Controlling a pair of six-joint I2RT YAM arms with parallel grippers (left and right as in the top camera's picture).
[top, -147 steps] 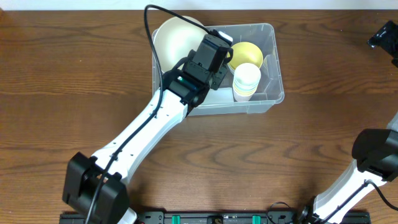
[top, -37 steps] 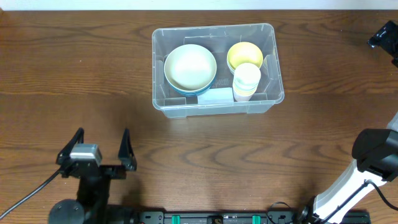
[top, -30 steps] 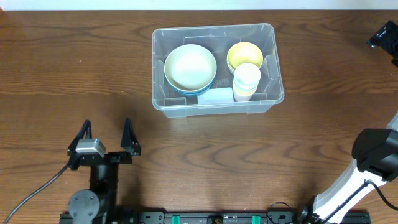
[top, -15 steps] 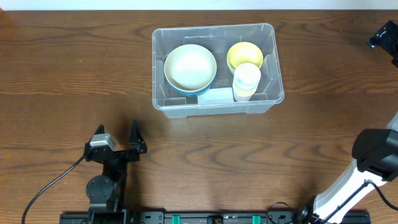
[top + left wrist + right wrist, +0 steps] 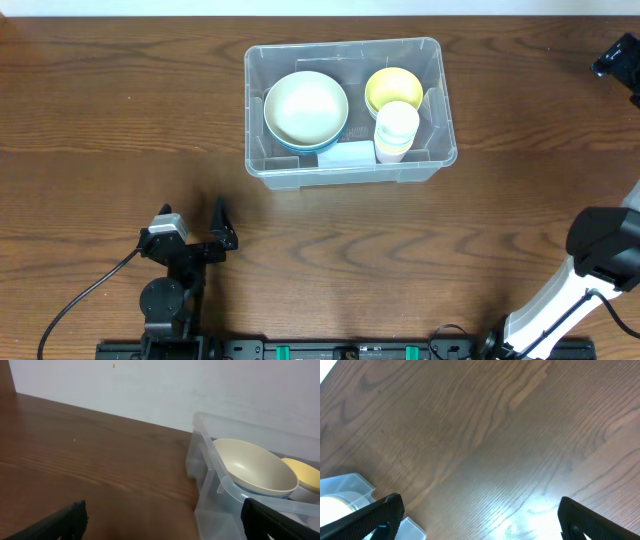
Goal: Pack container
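The container [image 5: 350,45] sits on the far middle of the tabletop [image 5: 420,260], its long axis running left to right. Inside, on the left, a cream bowl [image 5: 306,105] is nested on a blue bowl [image 5: 295,146]. On the right, a yellow bowl [image 5: 390,85] lies against the far wall, with a stack of pale cups [image 5: 397,125] just nearside of it. A white label [image 5: 345,155] shows at the near wall. The overhead view shows nothing loose outside the bin, so the packing looks done or close to it.

Now the relation that counts. The left tool [image 5: 190,218] hangs low over the near-left tabletop with its jaws spread wide and nothing between them. From there the container lies farther out and to the right, its near-left corner the closest part. The left wrist view confirms this: that corner and the cream bowl fill the right half, so the tool points forward past the bin's left end, with its near long side toward the tool.

The right tool [image 5: 480,502] is way out at the far-right edge, also gaping and empty. From it the container lies well to the left, with only a clear corner in the lower left of its view.

By my reckoning the left arm is nearer. Any further reach into the bin means going forward and right across its rim.
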